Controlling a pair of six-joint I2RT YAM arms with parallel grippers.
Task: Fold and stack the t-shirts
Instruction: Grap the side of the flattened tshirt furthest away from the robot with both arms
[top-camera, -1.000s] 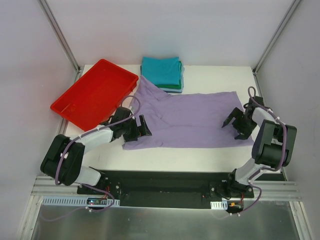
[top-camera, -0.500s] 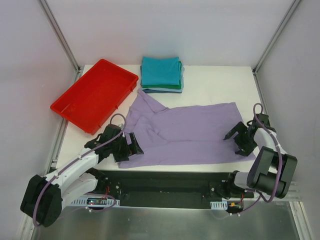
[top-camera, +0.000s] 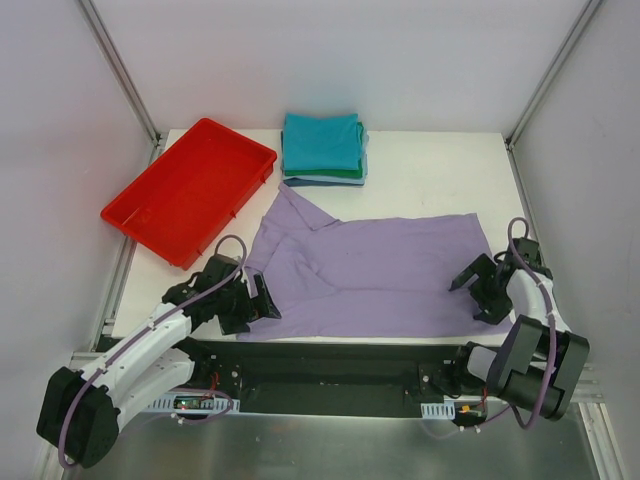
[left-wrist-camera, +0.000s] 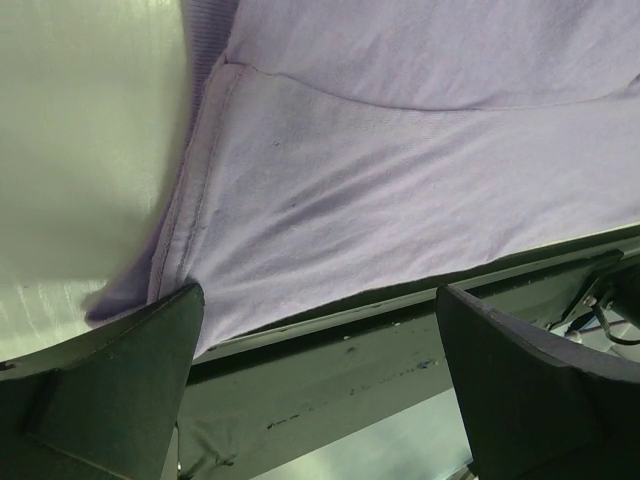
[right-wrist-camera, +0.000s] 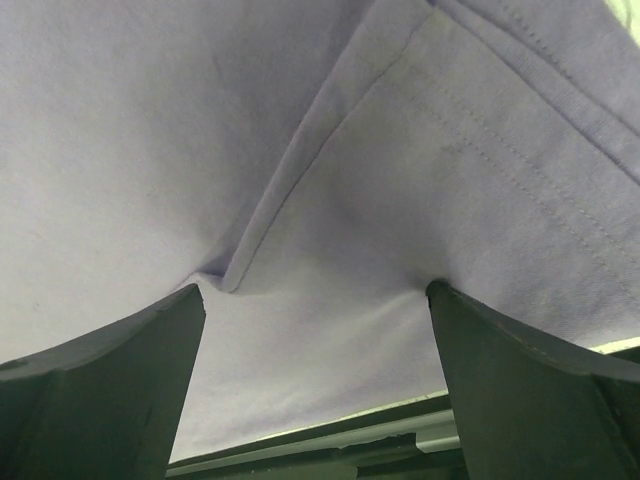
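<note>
The lavender t-shirt (top-camera: 380, 270) lies spread flat across the near half of the table, its near hem along the front edge. Both open grippers rest fingers-down on it. My left gripper (top-camera: 256, 306) stands over the shirt's near-left corner (left-wrist-camera: 300, 220), which runs between its fingertips (left-wrist-camera: 318, 300). My right gripper (top-camera: 472, 296) is at the shirt's right end. Its pads (right-wrist-camera: 440, 300) press into the cloth (right-wrist-camera: 330, 200) beside a fold ridge. A folded stack (top-camera: 322, 148), teal on top with green and blue below, sits at the back centre.
A red plastic tray (top-camera: 150, 215) lies tilted at the back left, close to my left arm. The black base rail (top-camera: 330, 365) runs just below the table's front edge (left-wrist-camera: 400, 330). White walls and metal posts enclose the table.
Both arms have drawn back toward their bases, and the lavender shirt has slid toward the front edge, away from the folded stack. Both grippers stay open.
</note>
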